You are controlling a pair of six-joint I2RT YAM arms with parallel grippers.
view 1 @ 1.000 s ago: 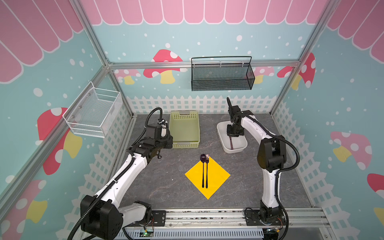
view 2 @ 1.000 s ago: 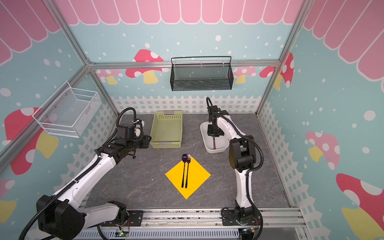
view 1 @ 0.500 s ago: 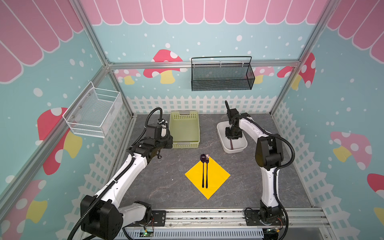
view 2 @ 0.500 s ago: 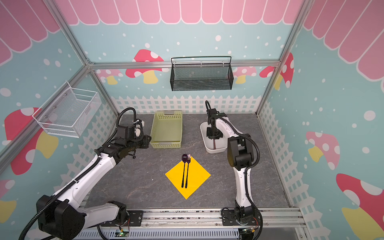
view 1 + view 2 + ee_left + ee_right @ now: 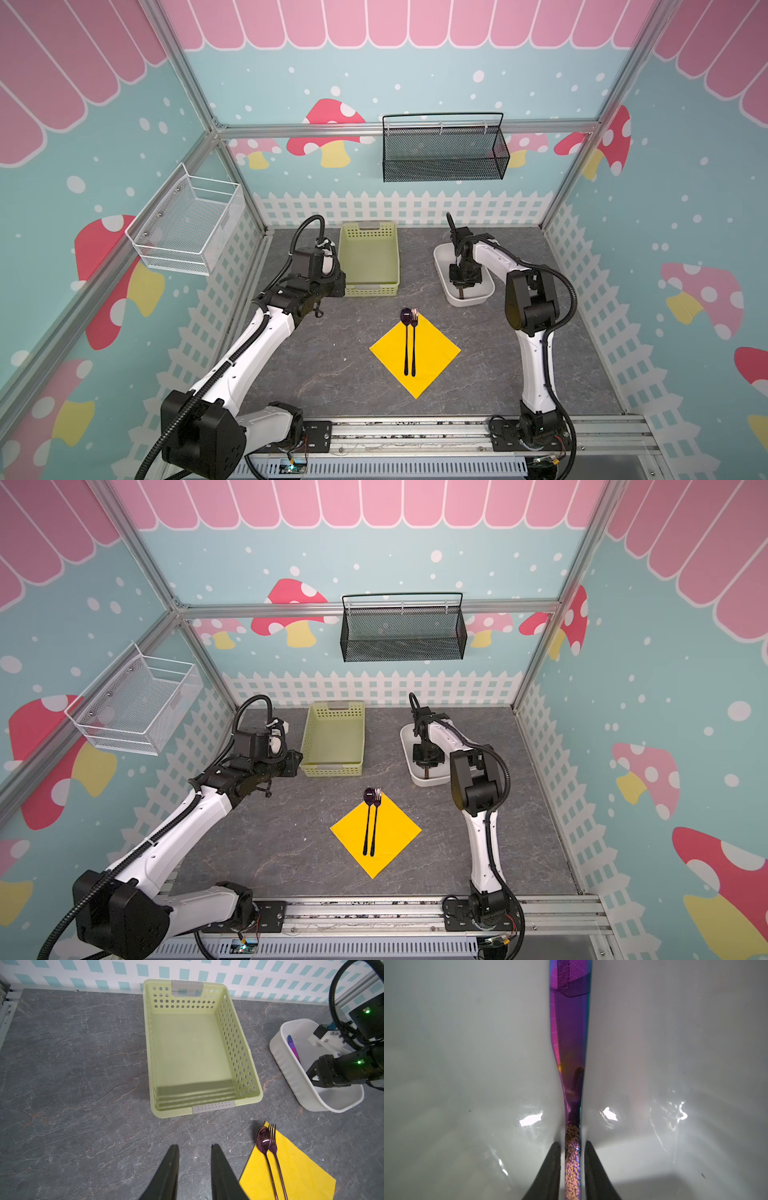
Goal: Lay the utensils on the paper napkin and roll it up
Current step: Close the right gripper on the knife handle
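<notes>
Yellow paper napkin (image 5: 437, 353) lies as a diamond on the desk (image 5: 332, 365), centre, near the front edge. Spoon (image 5: 406, 345) and fork (image 5: 414, 345) lie on it side by side, handles toward the front and heads at its rear corner. Purple-blue piece (image 5: 571, 1043) lies lengthwise in the white tub (image 5: 469, 300), rear right. Right gripper (image 5: 572, 1147) straddles its textured handle with slim gaps on both sides. Left gripper (image 5: 195, 1148) is parted and empty, by the green basket (image 5: 150, 1043).

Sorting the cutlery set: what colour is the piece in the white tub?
The piece is iridescent purple-blue, its handle speckled gold; the right wrist view shows it best.
</notes>
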